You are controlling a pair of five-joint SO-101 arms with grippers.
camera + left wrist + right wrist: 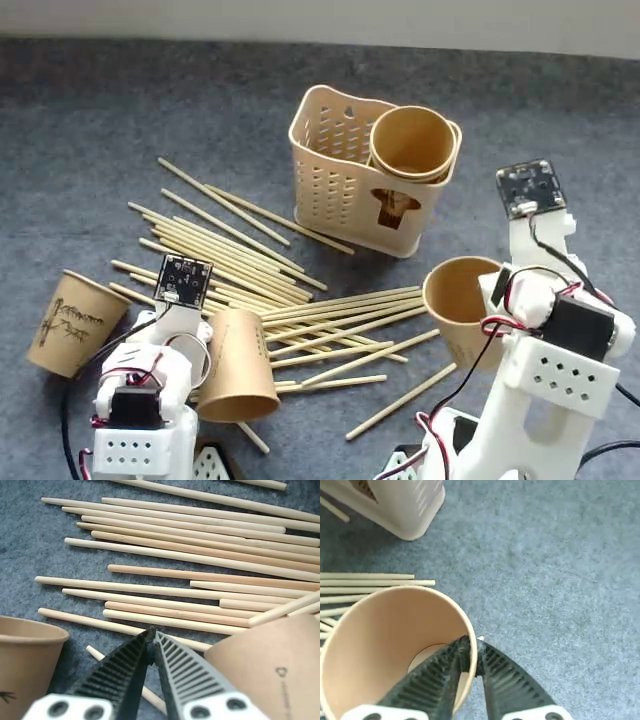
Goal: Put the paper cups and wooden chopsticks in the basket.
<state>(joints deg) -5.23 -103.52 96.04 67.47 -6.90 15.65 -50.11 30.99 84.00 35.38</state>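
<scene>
- A grey felt-like mat (100, 120) covers the table, and a pale wall (300, 20) runs behind it.
- The basket (340, 170) stands upright with nested cups (412, 140) inside.
- Loose on the mat lie scattered chopsticks (230, 245) and two loose cups (238, 365).
- The right gripper (472, 642) pinches a cup (385, 640) by its rim, near the basket.
- The left gripper (151, 632) is closed and empty, over the chopsticks.

Overhead high view — wrists far apart, the left over chopsticks (175, 530).
</scene>
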